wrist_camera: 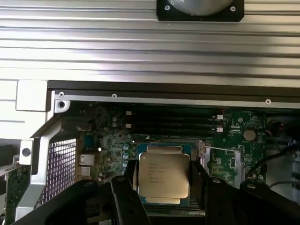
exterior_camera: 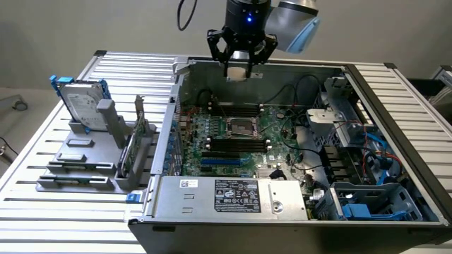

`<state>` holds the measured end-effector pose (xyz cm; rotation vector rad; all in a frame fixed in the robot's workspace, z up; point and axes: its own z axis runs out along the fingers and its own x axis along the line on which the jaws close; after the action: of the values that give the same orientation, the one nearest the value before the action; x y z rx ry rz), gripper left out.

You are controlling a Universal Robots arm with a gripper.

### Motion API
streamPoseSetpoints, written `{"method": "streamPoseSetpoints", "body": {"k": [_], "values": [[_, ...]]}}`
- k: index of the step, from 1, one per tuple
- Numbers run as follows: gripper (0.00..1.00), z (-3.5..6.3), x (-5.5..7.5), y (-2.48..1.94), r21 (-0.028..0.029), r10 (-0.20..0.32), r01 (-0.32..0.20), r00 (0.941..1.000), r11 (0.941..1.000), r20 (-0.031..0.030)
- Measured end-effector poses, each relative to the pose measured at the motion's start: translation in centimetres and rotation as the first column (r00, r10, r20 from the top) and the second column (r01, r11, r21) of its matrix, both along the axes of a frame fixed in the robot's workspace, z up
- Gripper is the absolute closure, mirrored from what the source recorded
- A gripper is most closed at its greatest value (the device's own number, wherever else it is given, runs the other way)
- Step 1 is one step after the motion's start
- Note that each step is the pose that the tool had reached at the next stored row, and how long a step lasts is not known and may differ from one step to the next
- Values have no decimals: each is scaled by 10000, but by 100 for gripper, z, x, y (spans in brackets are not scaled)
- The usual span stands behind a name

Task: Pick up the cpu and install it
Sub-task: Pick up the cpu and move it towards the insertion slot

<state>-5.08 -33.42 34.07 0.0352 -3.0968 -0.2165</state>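
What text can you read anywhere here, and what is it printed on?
Nothing is legible.
cpu: engraved lines, too blurred.
power supply label: print and symbols, too small.
white sticker beside it: too small.
hard drive label: too small.

Behind the ribbed metal table (exterior_camera: 42, 222) rises a plain grey wall (exterior_camera: 106, 26); past the table's edge at the exterior view's left lies pale floor (exterior_camera: 21, 119).

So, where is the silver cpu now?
In the exterior view, the flat silver square cpu is held in the black hand, in the air near the far wall of the open grey computer case.
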Motion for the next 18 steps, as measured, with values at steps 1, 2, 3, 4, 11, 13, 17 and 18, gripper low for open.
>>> {"method": "streamPoseSetpoints", "body": {"k": [1,2,3,4,11,13,17,18], "values": [[45,-18,37,11,-6,-1,1,10000,10000,0],[45,-36,65,16,-14,-2,2,10000,10000,0],[45,-56,87,17,-22,-2,2,10000,10000,1],[45,-74,101,18,-32,-1,1,10000,10000,1],[45,-201,205,18,-84,-1,1,10000,10000,1],[45,-237,226,18,-94,-1,1,10000,10000,1],[45,-309,278,18,-116,-1,1,10000,9999,1],[45,-328,288,18,-120,-1,1,10000,9999,0]]}}
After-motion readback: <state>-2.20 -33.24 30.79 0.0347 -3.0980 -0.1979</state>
